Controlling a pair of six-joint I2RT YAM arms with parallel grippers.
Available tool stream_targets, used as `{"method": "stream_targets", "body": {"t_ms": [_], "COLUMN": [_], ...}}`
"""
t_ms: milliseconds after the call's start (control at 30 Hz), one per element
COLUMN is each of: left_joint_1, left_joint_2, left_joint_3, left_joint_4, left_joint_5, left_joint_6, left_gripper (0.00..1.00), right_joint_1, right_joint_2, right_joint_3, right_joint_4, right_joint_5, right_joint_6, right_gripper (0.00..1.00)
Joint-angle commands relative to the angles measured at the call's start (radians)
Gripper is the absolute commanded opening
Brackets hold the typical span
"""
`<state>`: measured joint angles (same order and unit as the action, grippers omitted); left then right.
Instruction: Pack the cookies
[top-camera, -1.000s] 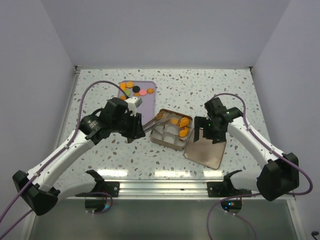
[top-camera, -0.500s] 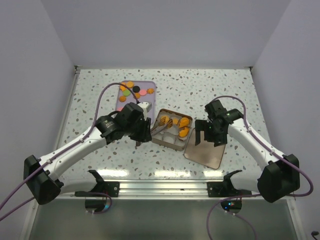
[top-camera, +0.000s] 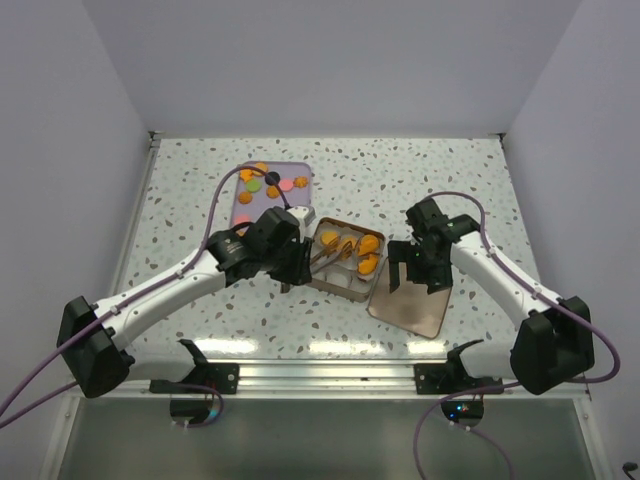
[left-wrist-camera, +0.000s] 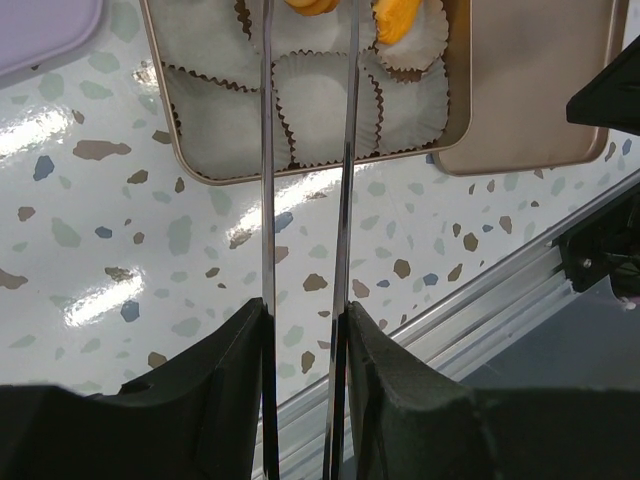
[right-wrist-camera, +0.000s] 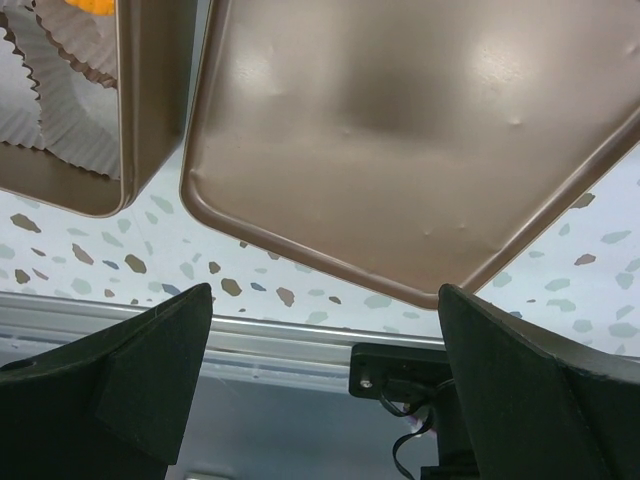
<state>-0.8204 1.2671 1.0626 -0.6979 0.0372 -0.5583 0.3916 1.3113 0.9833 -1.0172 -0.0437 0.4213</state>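
Observation:
Several cookies (top-camera: 268, 183), mostly orange with pink, green and one black, lie on the lilac tray (top-camera: 301, 172). More orange cookies (top-camera: 366, 252) sit in white paper cups (left-wrist-camera: 315, 100) in the brown tin (top-camera: 322, 281). My left gripper (top-camera: 295, 262) is shut on metal tongs (left-wrist-camera: 265, 200), whose blades reach over the tin's cups. An orange cookie (left-wrist-camera: 305, 5) shows between the blade ends at the frame's edge; I cannot tell if it is pinched. My right gripper (top-camera: 415, 275) is open and empty above the tin's lid (top-camera: 410, 300).
The lid (right-wrist-camera: 400, 150) lies flat on the speckled table, touching the tin (right-wrist-camera: 130, 120) on its right side. A metal rail runs along the table's near edge (left-wrist-camera: 520, 270). The lilac tray stands behind the tin, at the back left.
My left arm has moved slightly right and down, keeping the tongs over the tin. The right gripper has stayed over the lid.

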Motion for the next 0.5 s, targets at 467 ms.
{"method": "stream_targets", "body": {"t_ms": [467], "left_joint_1": [-0.013], "left_joint_2": [0.017], "left_joint_3": [0.096], "left_joint_4": [-0.012], "left_joint_5": [-0.034], "left_joint_6": [0.038], "left_gripper": [0.47], "right_joint_1": [-0.003], "right_joint_2": [0.005], "right_joint_3": [0.034], "right_joint_4": [0.009], "right_joint_5": [0.021], "right_joint_6": [-0.016], "right_gripper": [0.99]}}
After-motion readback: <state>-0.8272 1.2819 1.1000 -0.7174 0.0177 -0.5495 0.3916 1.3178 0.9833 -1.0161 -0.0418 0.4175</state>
